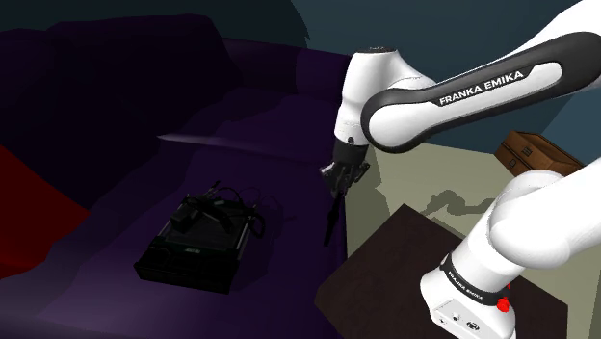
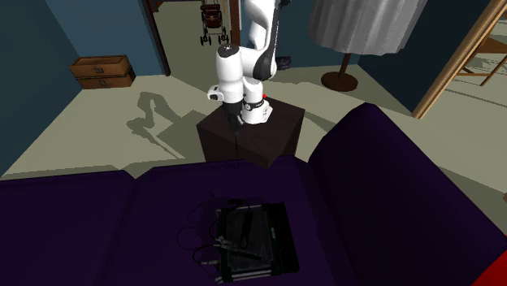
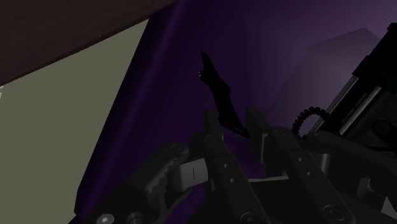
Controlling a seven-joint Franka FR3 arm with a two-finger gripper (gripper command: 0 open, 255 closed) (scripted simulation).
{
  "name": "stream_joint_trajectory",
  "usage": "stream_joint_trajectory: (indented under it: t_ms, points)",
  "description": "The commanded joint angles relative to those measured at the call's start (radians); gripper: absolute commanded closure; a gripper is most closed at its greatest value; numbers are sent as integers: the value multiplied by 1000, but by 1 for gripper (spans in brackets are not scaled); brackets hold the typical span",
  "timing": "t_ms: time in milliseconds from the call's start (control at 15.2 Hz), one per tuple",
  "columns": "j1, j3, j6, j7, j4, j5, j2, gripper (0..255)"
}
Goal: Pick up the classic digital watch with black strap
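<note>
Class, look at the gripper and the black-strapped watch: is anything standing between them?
Nothing visible. The watch hangs clasped in the gripper above the purple sofa. The black box with cables lies apart, towards the shoulder view's left.

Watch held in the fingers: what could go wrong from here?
1. The watch hangs from the gripper by one strap end; such a thin hold may slip or swing.
2. It hangs close to the sofa edge, so a drop could land on the floor.
</note>
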Motion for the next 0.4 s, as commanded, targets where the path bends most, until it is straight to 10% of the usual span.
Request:
stream_joint_trajectory:
  t_ms: [0, 330]
  points:
    - [2, -6, -38, -1, 15, 0, -23, 255]
    - [3, -15, -91, -3, 41, -4, -50, 255]
